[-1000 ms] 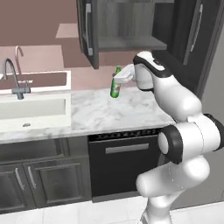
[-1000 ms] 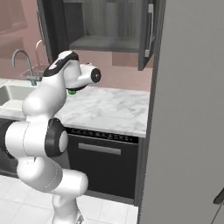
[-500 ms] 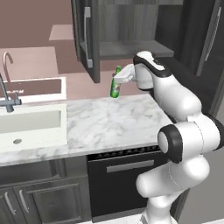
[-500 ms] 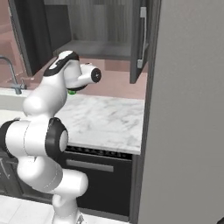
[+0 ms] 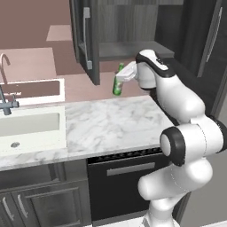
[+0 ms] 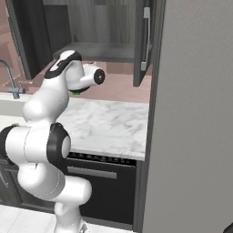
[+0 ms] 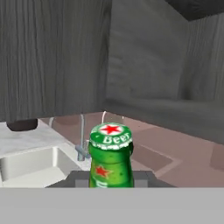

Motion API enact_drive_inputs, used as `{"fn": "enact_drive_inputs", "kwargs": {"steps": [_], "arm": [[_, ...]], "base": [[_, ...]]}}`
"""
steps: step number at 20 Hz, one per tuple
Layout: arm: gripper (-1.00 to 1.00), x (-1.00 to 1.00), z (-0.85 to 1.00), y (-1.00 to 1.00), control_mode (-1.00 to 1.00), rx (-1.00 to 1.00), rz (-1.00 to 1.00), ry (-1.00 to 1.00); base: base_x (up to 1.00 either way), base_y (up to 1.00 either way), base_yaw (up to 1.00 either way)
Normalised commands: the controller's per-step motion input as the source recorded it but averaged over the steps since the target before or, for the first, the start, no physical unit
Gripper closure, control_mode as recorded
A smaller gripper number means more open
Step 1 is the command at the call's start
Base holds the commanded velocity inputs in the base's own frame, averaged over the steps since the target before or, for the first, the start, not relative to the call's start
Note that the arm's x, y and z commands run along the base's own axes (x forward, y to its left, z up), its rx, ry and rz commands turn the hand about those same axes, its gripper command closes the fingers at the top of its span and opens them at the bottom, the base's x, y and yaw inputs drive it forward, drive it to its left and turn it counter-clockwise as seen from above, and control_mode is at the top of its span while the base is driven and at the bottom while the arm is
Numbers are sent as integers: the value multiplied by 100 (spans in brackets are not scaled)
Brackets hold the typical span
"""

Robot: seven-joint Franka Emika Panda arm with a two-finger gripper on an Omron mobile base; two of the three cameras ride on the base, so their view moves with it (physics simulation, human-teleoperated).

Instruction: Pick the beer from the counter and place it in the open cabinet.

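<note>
Taking the counter (image 5: 111, 128) as landmark: the sink (image 5: 26, 126) is set into its left part, with the faucet (image 5: 5, 104) at the sink's back edge. The beer (image 5: 118, 82) hangs above the counter's rear, held in the gripper (image 5: 122, 80). The open cabinet (image 5: 128, 26) sits on the wall above the counter, its shelf (image 5: 128, 49) just higher than the beer. A dishwasher (image 5: 119, 181) stands below the counter.

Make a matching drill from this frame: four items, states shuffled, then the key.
1. beer
2. gripper
3. cabinet
4. counter

A. white marble slab under the raised bottle
B. door open, shelf showing
C. green, held in the air, clear of the marble
D. shut on the bottle

Pairs: 1-C, 2-D, 3-B, 4-A
</note>
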Motion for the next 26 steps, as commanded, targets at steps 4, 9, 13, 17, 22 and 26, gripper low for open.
{"fn": "enact_drive_inputs", "kwargs": {"steps": [4, 9, 13, 17, 22, 26], "arm": [[100, 12, 53, 1, -100, 0, -18, -13], [100, 25, 51, 2, -100, 0, -23, -13], [100, 32, 43, 7, -100, 1, -30, -5], [100, 8, 50, 0, -100, 7, -24, -3], [100, 1, 56, 0, -100, 10, -21, -1], [100, 2, 63, -17, -100, 18, -17, 0]], "base": [[0, 0, 0], [0, 0, 0], [0, 0, 0], [0, 0, 0], [0, 0, 0], [0, 0, 0]]}}
